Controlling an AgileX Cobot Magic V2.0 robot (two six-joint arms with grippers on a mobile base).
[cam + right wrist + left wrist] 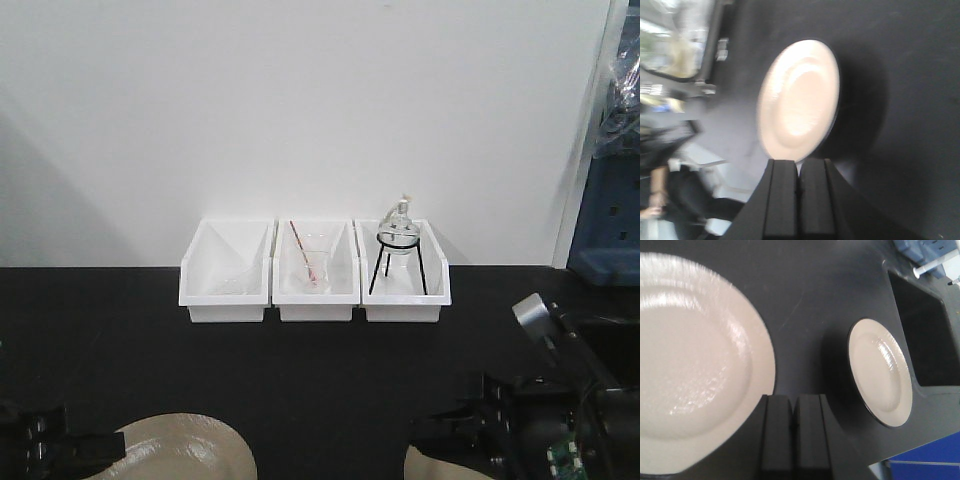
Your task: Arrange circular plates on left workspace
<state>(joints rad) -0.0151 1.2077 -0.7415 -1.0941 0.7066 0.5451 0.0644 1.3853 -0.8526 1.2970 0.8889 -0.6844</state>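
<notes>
- On the matte black tabletop [320, 370], two plates lie flat and well apart, both at the near edge in the front view.
- The round, glossy beige-tan left plate [690, 370] has a shallow well and a broad raised rim. Bright reflections show on its textured surface.
- The round, glossy beige-tan right plate [880, 372] has the same shape and shows a thin dark edge around its rim. It lies just beside the recessed black sink basin [925, 340], near the tabletop's front edge above a blue cabinet front [925, 467].
- The left fingers [777, 435] are two flat-faced black rectangular blocks, pressed together with only a thin seam between them and gripping nothing. Their tips overlap the left plate's rim in the left wrist view; contact cannot be determined.
- The right fingers [782, 200] have the same form and are likewise pressed together and empty. A beige plate lies just ahead of their tips in the blurred right wrist view.
- At the rear, three white rectangular plastic bins [315, 312] stand side by side against a plain white wall [300, 100].
- The middle bin holds a clear glass beaker [312, 268] with a thin red rod.
- The right-hand bin holds a round clear glass flask [398, 235] on a black wire tripod.
- The left-hand bin's clear contents cannot be identified.
</notes>
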